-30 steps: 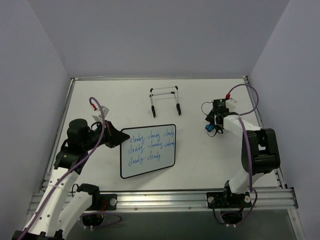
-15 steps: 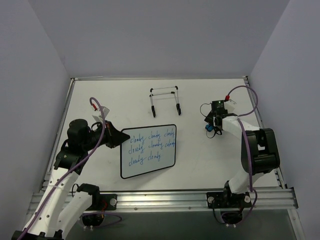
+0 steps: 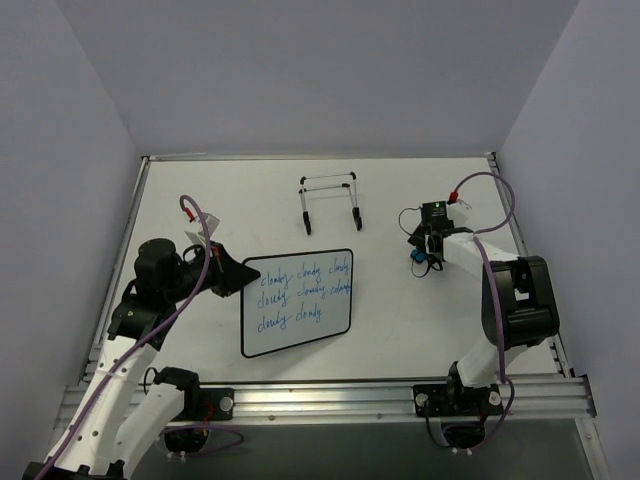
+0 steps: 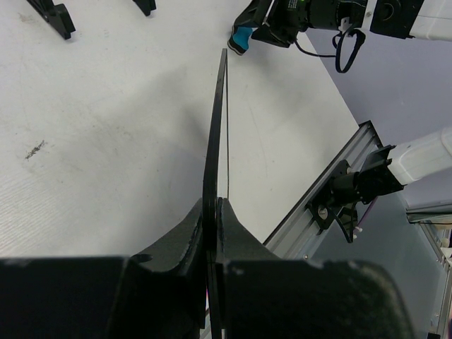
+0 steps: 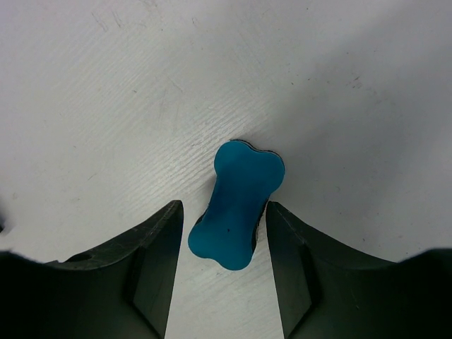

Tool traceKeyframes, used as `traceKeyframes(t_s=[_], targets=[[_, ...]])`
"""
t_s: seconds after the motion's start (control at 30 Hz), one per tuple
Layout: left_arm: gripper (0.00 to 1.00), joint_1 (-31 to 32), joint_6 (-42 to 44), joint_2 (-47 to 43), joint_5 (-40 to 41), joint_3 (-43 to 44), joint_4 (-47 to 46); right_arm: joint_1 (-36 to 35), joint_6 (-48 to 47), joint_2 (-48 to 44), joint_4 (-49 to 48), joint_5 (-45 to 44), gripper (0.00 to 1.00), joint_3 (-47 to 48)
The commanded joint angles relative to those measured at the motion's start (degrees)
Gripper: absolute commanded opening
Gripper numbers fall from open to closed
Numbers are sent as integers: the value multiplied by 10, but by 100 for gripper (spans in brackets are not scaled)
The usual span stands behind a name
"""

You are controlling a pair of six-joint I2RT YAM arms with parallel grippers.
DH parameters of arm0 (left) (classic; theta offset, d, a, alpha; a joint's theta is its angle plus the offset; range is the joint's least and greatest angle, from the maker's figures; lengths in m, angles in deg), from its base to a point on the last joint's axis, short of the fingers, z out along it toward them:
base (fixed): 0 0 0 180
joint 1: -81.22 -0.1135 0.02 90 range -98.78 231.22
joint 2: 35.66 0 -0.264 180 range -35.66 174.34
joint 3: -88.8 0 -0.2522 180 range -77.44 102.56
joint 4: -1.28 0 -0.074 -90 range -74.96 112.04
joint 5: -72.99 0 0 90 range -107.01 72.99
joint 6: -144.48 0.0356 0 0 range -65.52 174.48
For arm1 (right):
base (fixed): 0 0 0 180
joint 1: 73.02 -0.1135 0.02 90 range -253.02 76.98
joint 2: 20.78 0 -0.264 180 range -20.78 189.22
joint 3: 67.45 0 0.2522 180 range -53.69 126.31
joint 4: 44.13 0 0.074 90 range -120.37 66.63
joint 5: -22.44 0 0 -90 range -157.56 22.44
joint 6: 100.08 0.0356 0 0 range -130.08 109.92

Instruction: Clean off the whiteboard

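Two claws, one whiteboard (image 3: 296, 303), one blue eraser (image 3: 417, 257), one wire stand (image 3: 331, 200): that is the whole count on the desk (image 3: 400, 330). From above I read three lines of blue writing on the board, which sits mid-desk, nearer than the stand. Its left edge is in my left claw (image 3: 238, 274). My left wrist camera shows none of the writing, only the board edge-on as a thin dark line, with both fingers clenched on it. My right wrist camera shows what the overhead view blurs: the eraser is bone-shaped and sits between the fingers of my right claw (image 5: 224, 212). They flank it closely, but I cannot tell whether they pinch it.
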Motion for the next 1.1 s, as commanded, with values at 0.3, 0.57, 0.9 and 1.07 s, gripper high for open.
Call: traceKeyframes(t_s=[0.3, 0.57, 0.9, 1.07], targets=[[2, 6, 28, -3, 5, 11, 1, -2, 19, 7, -3, -34, 46, -13], [2, 10, 28, -7, 7, 11, 1, -2, 22, 18, -13, -34, 45, -12], [2, 11, 28, -8, 7, 12, 2, -3, 23, 23, -17, -40, 35, -16], [2, 11, 28, -8, 7, 12, 2, -3, 20, 19, -13, -41, 35, -12]])
